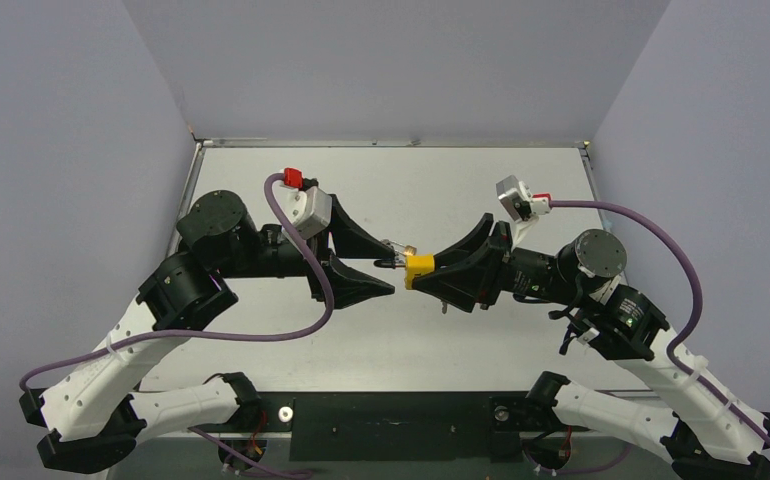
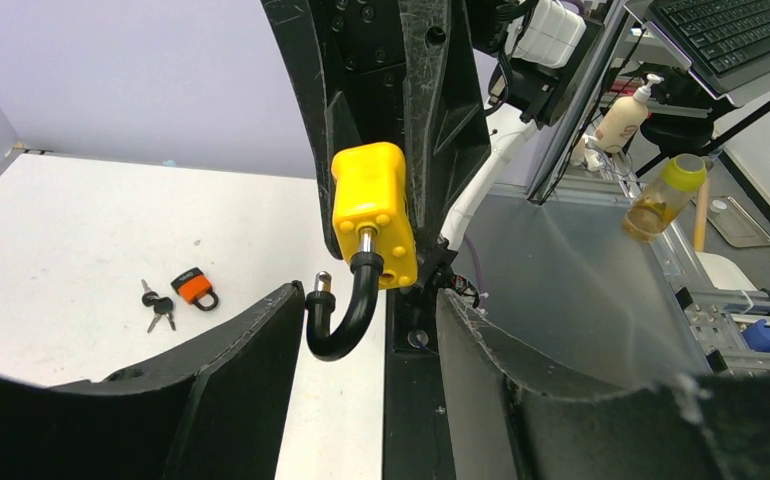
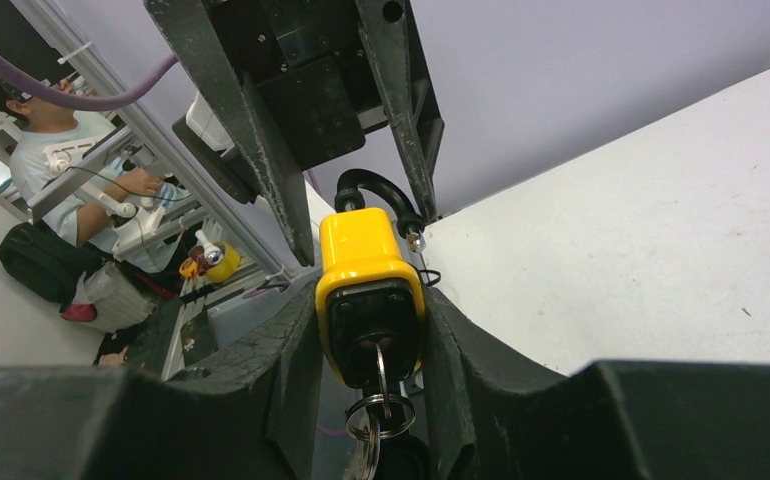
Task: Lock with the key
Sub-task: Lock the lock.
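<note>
My right gripper (image 1: 423,270) is shut on a yellow padlock (image 1: 419,265) and holds it above the table, shackle towards the left arm. In the right wrist view (image 3: 371,325) the fingers clamp the padlock body (image 3: 366,265). A key (image 3: 377,365) sits in its keyhole, and a small ring with a silver key hangs from it. The black shackle (image 2: 346,320) is open, one end free of the body (image 2: 371,205). My left gripper (image 2: 366,295) is open, with its fingers on either side of the shackle, and it holds nothing.
A small orange padlock (image 2: 194,288) and a tiny bunch of black-headed keys (image 2: 158,305) lie on the white table (image 1: 461,190). Grey walls close in the back and sides. Bottles (image 2: 661,195) and a keyboard are beyond the table.
</note>
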Available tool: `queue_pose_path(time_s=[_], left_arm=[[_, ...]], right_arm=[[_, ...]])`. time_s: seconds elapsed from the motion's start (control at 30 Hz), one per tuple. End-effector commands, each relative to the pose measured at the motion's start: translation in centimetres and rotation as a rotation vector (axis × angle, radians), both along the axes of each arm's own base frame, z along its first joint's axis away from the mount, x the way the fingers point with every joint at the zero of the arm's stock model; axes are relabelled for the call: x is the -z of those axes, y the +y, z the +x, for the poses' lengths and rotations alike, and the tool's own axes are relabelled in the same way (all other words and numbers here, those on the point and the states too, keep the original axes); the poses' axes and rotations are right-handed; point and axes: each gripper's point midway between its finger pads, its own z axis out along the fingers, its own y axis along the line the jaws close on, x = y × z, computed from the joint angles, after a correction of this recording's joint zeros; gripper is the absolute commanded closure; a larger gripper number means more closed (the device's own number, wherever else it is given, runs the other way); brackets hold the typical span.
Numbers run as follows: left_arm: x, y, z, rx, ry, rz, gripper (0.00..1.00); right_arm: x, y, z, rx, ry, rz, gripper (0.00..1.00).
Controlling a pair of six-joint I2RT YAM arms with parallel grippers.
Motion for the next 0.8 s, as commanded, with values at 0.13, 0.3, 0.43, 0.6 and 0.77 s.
queue_pose_path(time_s=[0.13, 0.3, 0.43, 0.6, 0.77], left_arm=[[-0.7, 0.5, -0.7, 0.010, -0.002, -0.034, 0.59], [-1.4, 0.9, -1.0, 0.006, 0.009, -0.075, 0.70], [-1.7, 0.9, -0.9, -0.009, 0.028, -0.093, 0.72], [-2.2, 1.2, -0.2, -0.062, 0.045, -0.120, 0.72], [-2.4, 1.2, 0.0, -0.078, 0.063, -0.125, 0.72]], right_arm=[[-4.2, -1.0, -0.3, 0.031, -0.099, 0.103, 1.00], [-3.8, -0.8, -0.1, 0.037, -0.094, 0.093, 1.00], [-3.7, -0.8, 0.1, 0.041, -0.093, 0.090, 1.00], [-3.4, -0.6, 0.0, 0.034, -0.091, 0.083, 1.00], [-3.3, -0.6, 0.2, 0.037, -0.093, 0.076, 1.00]])
